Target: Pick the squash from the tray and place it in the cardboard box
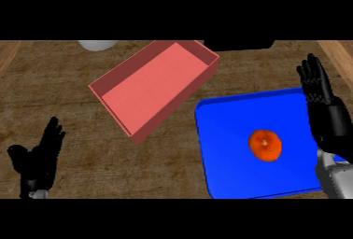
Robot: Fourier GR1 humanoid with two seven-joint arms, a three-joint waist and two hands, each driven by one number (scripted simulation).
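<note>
An orange squash (264, 145) lies on the blue tray (224, 140) at the lower right. A reddish open box (155, 86) sits tilted at the middle of the wooden counter, up and left of the tray. My right hand (321, 100) is open with fingers straight, hovering over the tray's right edge, to the right of the squash and apart from it. My left hand (38, 156) rests open at the lower left, fingers up, far from both objects.
A pale round object (96, 45) shows at the top edge, left of the box. A dark shape (238, 44) sits at the top behind the box. Light wooden borders run along the counter's left and right sides.
</note>
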